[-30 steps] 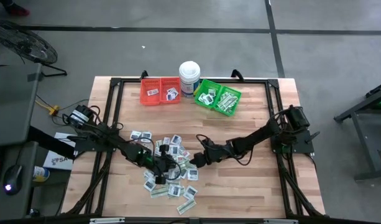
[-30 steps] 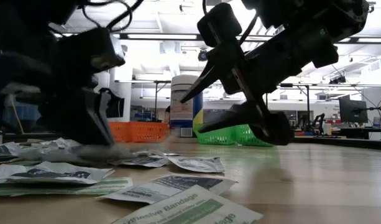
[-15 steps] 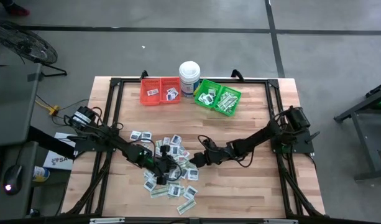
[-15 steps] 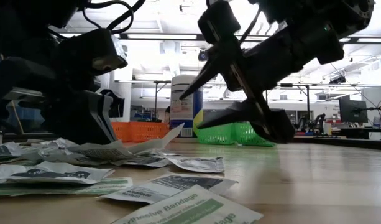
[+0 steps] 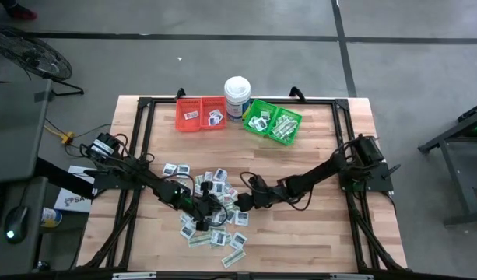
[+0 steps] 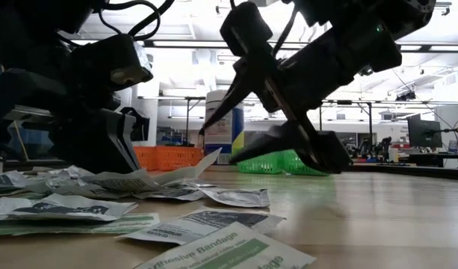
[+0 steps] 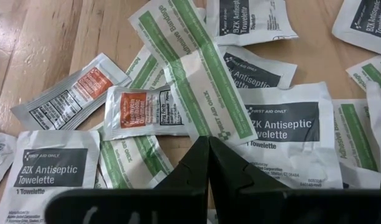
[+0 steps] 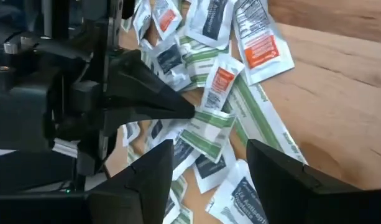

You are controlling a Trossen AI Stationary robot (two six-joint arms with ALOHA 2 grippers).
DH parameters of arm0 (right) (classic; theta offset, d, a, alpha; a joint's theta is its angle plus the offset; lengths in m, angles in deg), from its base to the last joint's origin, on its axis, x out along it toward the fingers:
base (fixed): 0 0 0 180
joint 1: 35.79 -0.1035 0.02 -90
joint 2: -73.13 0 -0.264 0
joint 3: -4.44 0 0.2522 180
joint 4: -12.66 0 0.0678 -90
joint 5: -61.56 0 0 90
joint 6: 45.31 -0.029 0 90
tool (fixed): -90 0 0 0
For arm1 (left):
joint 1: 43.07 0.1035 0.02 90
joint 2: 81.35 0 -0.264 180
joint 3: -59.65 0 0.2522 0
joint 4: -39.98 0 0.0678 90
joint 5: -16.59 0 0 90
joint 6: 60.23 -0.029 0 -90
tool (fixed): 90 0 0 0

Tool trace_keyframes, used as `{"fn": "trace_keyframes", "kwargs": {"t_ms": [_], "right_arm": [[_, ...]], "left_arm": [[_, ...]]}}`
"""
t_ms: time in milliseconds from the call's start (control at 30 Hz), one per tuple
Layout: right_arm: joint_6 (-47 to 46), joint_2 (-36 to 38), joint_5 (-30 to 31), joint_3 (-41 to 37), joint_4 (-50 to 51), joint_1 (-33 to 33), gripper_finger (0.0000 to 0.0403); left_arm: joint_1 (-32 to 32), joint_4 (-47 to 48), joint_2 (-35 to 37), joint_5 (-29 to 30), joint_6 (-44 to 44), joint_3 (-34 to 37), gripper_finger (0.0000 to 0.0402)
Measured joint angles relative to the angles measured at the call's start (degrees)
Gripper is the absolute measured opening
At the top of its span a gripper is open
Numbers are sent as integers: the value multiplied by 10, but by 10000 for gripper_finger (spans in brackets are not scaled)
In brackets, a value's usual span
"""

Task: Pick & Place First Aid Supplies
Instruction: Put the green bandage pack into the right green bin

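Your left gripper [image 7: 207, 144] sits low over the heap of small flat first aid packets [image 5: 211, 210] spread on the near-centre of the pale wooden table [image 5: 316, 225], its fingers pressed together on the end of a long green-and-white adhesive bandage strip [image 7: 193, 74], which lies partly over the white BZK antiseptic towelette sachets [image 7: 283, 124] around it. In the low view the pinched strip tilts up off the pile, though you cannot be sure there how much of it is clear of the table. Your right gripper [image 8: 209, 158] hangs just beside the left one at the right edge of the same heap, jaws half open and holding nothing. At the far side stand a red plastic bin [image 5: 201, 113], a tall white round tub [image 5: 237, 95] and a green plastic bin [image 5: 273, 121], each bin with a few packets in it.
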Motion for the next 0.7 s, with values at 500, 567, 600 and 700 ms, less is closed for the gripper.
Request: {"fn": "trace_keyframes", "kwargs": {"t_ms": [500,567,600,700], "right_arm": [[1,-55,-17,51,7,-1,165],[2,-55,-17,51,10,-1,154],[2,-55,-16,51,9,1,149],[2,-55,-8,51,7,8,134]], "left_arm": [[0,2,0,1,-1,1,0],[0,2,0,1,0,1,0],[0,2,0,1,0,1,0],[0,2,0,1,0,1,0]]}}
